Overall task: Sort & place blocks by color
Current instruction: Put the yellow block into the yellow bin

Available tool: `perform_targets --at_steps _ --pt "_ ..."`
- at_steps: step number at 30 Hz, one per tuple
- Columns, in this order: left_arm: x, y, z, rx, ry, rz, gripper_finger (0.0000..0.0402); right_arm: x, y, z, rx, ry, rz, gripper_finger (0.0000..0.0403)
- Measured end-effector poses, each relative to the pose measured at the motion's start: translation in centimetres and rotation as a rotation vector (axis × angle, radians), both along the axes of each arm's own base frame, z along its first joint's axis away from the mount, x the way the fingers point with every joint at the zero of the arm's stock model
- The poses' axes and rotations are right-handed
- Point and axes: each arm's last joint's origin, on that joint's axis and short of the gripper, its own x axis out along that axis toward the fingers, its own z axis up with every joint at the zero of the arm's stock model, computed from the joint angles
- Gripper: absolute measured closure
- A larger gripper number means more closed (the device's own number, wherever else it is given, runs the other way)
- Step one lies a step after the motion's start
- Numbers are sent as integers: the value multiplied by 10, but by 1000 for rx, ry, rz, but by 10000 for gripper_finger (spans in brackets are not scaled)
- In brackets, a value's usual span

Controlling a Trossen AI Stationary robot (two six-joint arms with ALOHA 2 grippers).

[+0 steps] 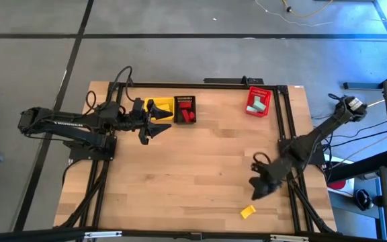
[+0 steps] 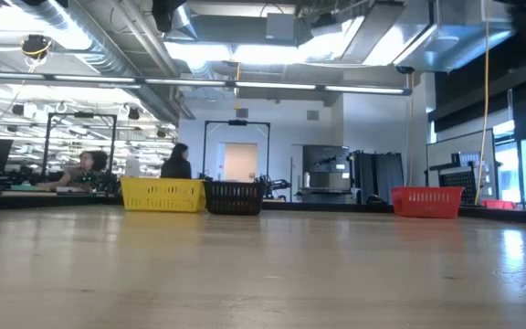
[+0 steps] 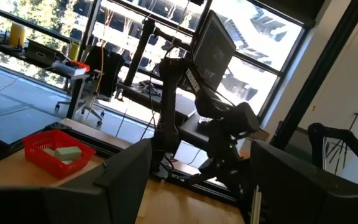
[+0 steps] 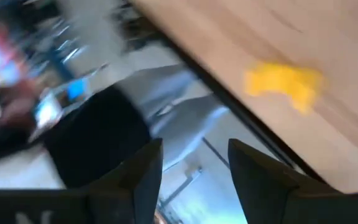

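Note:
One yellow block lies flat on the table near the front edge, right of centre; it also shows, blurred, as the yellow block in the right wrist view. My right gripper hangs just above and behind it, open, nothing between its fingers. My left gripper is held open above the table at the far left, beside the yellow basket. Red blocks lie in the black basket. Pale teal blocks lie in the red basket.
The three baskets stand along the table's far edge: yellow, black and red. The red basket with its teal blocks also shows in the left wrist view. Bare wood lies between the arms. People sit in the room beyond.

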Motion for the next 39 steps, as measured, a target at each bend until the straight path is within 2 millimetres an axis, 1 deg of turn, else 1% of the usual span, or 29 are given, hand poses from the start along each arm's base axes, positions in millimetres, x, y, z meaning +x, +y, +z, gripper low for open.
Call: perform_targets --at_steps 3,5,9,12,14,16,19,23,30,37,39 --pt "0 0 0 0 1 0 134 -14 13 -11 -2 192 -44 221" --pt "0 0 -1 5 9 1 134 -16 21 -14 -21 263 -46 221" --pt "1 0 -3 22 28 5 134 -8 34 -6 -106 357 -38 221" --pt "1 0 -3 22 34 6 134 -2 39 -5 -263 455 -41 221" --pt "1 0 -4 21 41 8 134 5 44 -7 -353 453 -46 221" --pt "1 0 -4 21 45 9 134 14 51 -12 -394 422 -32 221" --pt "1 0 -4 21 47 9 134 23 61 -26 -402 397 24 221" --pt "1 0 -4 21 48 9 134 34 73 -44 -375 381 31 221" --pt "1 0 -5 16 53 9 134 40 79 -73 -437 446 31 221" --pt "1 0 -6 16 60 8 134 42 82 -86 -444 480 48 222" --pt "1 0 -6 16 61 9 134 42 82 -86 -443 480 50 232"
